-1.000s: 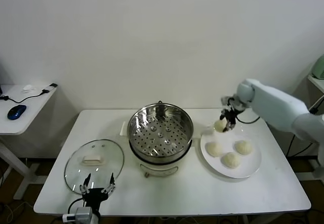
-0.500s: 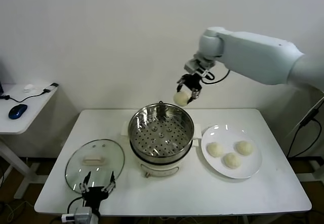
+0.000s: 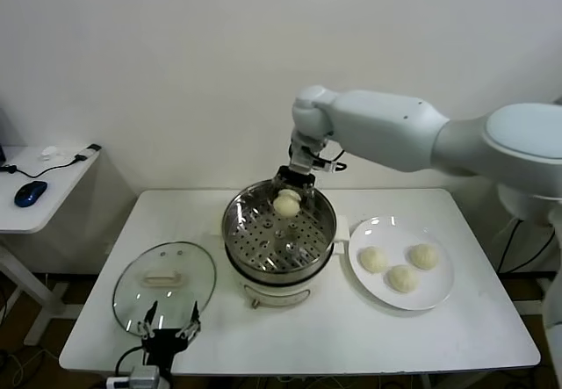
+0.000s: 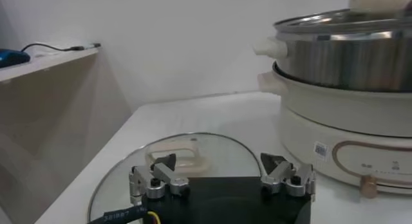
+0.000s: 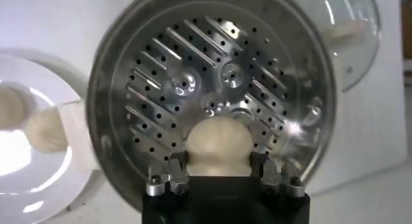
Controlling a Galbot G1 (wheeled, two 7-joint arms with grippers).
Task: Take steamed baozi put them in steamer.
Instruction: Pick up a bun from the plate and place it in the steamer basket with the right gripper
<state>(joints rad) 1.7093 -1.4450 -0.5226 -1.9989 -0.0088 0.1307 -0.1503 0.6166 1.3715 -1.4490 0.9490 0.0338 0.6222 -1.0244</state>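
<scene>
Right end effector (image 3: 288, 198), baozi (image 3: 286, 204) now over steamer (image 3: 278, 228)

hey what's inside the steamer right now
Only its bare perforated tray. The steamer holds no bun yet: the right gripper holds one baozi above it, hiding a patch of tray.

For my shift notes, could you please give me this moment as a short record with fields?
right gripper: shut on a baozi, held over the steamer's perforated tray
steamer: lid off, tray holds no baozi yet
plate: three baozi left on it, right of the steamer
glass lid: flat on the table, left of the steamer
left gripper: open, idle by the near edge of the glass lid
done so far: none released in the steamer
</scene>
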